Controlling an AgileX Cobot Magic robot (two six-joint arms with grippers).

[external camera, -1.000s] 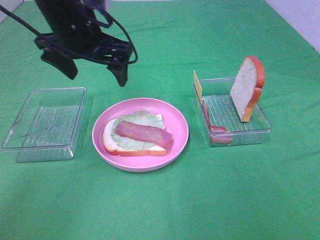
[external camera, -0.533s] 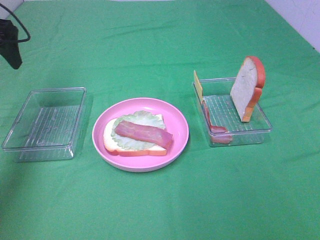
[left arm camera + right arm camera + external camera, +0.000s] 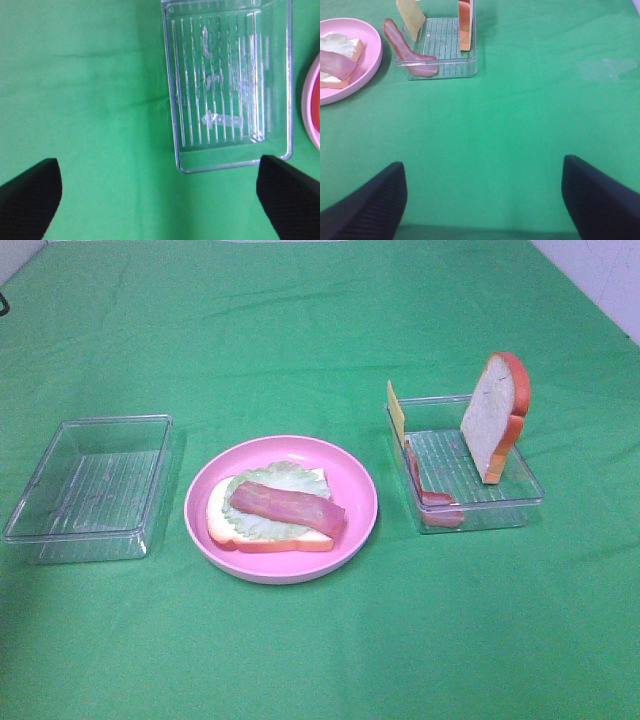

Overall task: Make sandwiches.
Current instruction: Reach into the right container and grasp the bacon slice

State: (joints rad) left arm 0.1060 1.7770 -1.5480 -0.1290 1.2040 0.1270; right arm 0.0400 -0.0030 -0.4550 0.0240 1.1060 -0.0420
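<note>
Sandwich (image 3: 275, 512), part-built: bread, lettuce and bacon, on the pink plate (image 3: 357, 478). Spare bread slice (image 3: 493, 415): upright in the clear tray (image 3: 500, 503) right of the plate. It is likely light and stiff, so pinch its top crust. Your left tool (image 3: 157, 182) and right tool (image 3: 482, 175): both spread, empty.

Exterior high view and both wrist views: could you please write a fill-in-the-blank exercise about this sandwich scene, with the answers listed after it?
1. The top layer of the open sandwich on the pink plate is a strip of ____.
2. The pink plate lies ____ the left tray and the right tray.
3. The bread slice in the right tray stands ____, not flat.
4. The left gripper and the right gripper are both ____.
Missing words: bacon; between; upright; open.
</note>
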